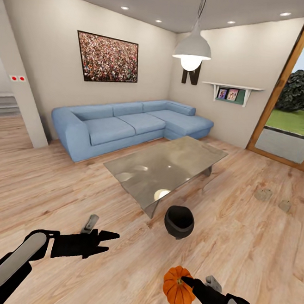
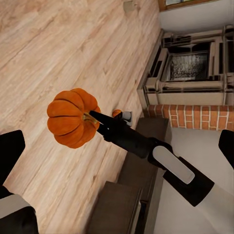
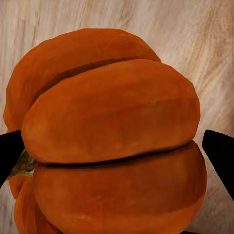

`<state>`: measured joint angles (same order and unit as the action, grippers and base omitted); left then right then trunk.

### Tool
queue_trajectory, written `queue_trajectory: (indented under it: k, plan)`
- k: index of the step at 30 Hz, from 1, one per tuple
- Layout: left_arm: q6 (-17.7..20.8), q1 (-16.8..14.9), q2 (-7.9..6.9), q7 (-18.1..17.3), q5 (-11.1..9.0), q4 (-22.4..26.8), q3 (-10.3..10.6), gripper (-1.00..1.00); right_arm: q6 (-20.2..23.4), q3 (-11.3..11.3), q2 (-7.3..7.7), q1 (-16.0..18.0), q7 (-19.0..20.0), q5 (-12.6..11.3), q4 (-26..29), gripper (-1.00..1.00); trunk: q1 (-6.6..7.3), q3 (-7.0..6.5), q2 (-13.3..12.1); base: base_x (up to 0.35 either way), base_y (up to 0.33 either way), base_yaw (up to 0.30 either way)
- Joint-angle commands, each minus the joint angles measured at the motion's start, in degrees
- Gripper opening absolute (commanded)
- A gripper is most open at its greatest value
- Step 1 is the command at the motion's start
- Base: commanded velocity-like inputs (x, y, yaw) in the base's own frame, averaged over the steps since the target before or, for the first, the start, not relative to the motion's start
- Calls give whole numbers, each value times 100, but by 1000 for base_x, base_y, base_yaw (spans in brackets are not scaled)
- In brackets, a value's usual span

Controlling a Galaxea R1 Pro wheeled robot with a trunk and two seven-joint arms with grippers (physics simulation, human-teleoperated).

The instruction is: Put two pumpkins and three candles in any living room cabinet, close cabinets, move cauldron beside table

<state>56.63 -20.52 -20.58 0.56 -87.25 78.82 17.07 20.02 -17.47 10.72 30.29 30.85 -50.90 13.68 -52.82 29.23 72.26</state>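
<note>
Our right hand (image 1: 187,282) is clamped on a pumpkin (image 1: 179,288); our left hand (image 1: 108,241) hangs spread apart, the cauldron (image 1: 179,221) beyond both.

Cauldron (image 1: 179,222) on floor just before table (image 1: 169,165); sofa (image 1: 126,126) behind table.

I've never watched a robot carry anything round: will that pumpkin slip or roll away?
Probably stiff: the pumpkin keeps its ribbed shape between the right gripper fingers. Its smooth, bulging lobes could let it slip. If dropped onto the wooden floor, it would likely roll, being rounded.
</note>
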Motion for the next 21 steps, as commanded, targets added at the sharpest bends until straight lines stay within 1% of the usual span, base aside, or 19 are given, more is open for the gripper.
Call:
queue_trajectory:
  k: [1,9,15,17,21]
  plan:
    - [7,-4,-5,8,-11,2,7,100,28,-20,3,3,-7,-38,3,-100,23,-13,-38,0,0,-19]
    - [7,-4,-6,7,-11,2,7,100,28,-19,7,3,-10,-43,3,-100,198,-156,-359,0,0,-3]
    - [9,-4,-8,9,-17,2,7,100,28,-19,8,3,-9,-43,3,-100,198,-156,-359,0,0,-10]
    - [10,-4,-8,8,-19,2,7,100,28,-18,6,3,-9,-46,3,-100,198,-156,-359,0,0,-141]
    - [9,-4,-8,9,-19,2,7,100,28,-13,7,3,-9,-49,3,-100,198,-156,-359,0,0,-238]
